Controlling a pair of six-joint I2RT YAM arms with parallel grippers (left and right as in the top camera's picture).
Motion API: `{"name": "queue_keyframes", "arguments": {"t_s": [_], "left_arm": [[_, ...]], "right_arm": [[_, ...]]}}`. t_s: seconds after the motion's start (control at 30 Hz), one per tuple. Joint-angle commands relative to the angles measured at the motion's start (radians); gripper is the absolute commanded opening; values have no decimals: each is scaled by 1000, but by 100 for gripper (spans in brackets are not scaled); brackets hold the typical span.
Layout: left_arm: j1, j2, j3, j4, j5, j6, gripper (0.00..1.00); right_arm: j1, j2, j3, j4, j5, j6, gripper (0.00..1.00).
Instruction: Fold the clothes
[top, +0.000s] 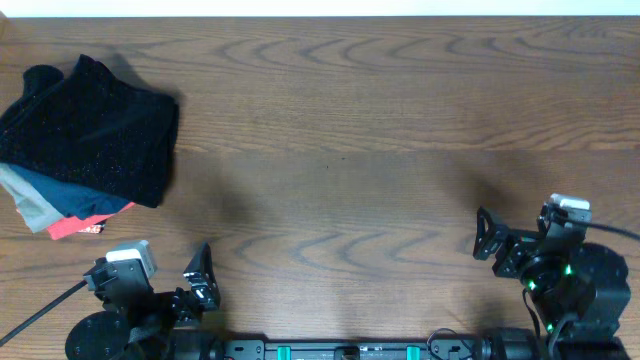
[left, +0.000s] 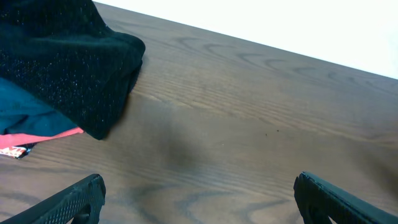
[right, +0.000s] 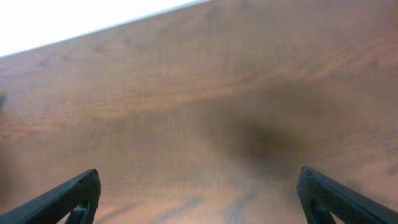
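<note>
The black fuzzy garment (top: 95, 125) lies folded on top of a stack at the table's far left. It also shows at the upper left of the left wrist view (left: 68, 68). Its white buttons are not visible. My left gripper (top: 200, 278) is open and empty near the front edge, well in front of and to the right of the stack; its fingers (left: 199, 196) frame bare wood. My right gripper (top: 487, 240) is open and empty at the front right, far from the garment; its fingers (right: 199, 190) frame bare wood.
Under the black garment lie a navy folded piece (top: 62, 193), a grey piece (top: 30, 208) and a red piece (top: 85, 222); the navy (left: 25, 112) and red (left: 37, 135) edges show in the left wrist view. The wooden table (top: 350, 150) spans the view.
</note>
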Motion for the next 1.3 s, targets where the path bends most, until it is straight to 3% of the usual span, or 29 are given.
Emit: {"name": "queue_keyframes", "arguments": {"t_s": [0.0,0.37,0.63,0.8,1.27], "left_arm": [[0,-3,-7,0,-9,10,98],[0,-3,-7,0,-9,10,98],[0,-3,-7,0,-9,10,98],[0,-3,-7,0,-9,10,98],[0,-3,-7,0,-9,10,98]], "right_arm": [[10,-89,-82,64,20,-65,99],[11,-408,-522,566,-18,-64,99],[11,-405,-690,817,-18,-169,99],[11,-405,-702,773,-17,-269,99],[16,-405,-702,755,-21,-270,99]]}}
